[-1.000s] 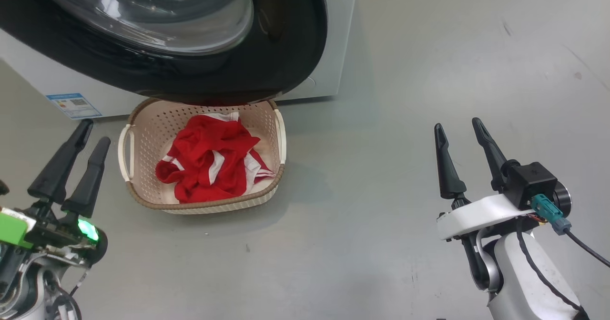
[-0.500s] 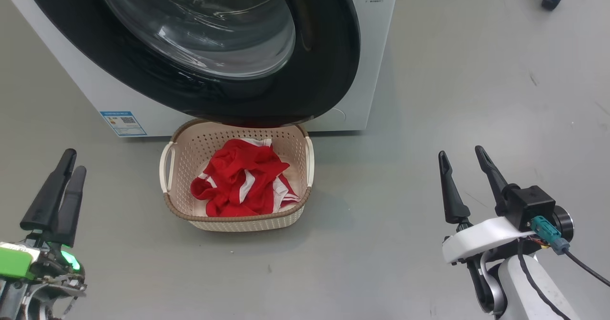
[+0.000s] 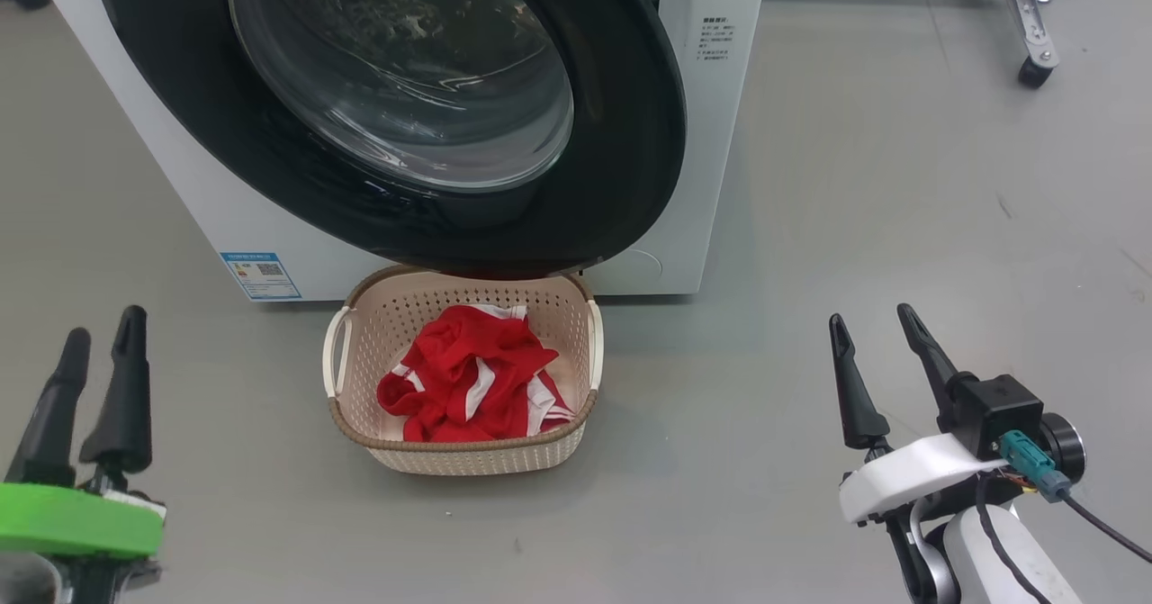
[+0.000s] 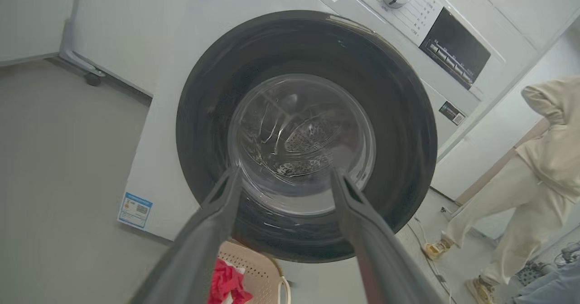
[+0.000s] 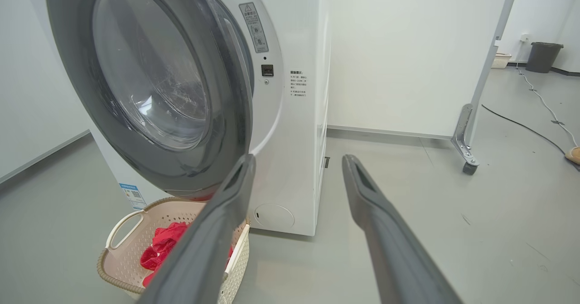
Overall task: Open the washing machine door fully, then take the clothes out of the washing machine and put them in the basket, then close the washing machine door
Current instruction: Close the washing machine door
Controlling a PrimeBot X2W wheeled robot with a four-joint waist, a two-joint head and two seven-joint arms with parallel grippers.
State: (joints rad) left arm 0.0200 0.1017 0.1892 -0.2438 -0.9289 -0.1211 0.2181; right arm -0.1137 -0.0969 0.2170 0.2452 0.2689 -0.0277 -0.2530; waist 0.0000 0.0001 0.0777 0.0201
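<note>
Red clothes [image 3: 459,383] are seen heaped in the basket [image 3: 468,460], which is set on the floor just in front of the washing machine [image 3: 711,136], below its door [image 3: 630,136]. The door is swung against the machine's front; whether it is latched cannot be told. The left gripper [image 3: 106,321] and the right gripper [image 3: 869,312] are held empty, fingers spread, well in front of the machine.

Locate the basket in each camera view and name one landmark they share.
Head view: the basket sits low, just left of centre.
Left wrist view: bottom edge, near centre, cut off by the frame.
Right wrist view: lower left.
Shared landmark: the blue sticker, up and left of it.
</note>
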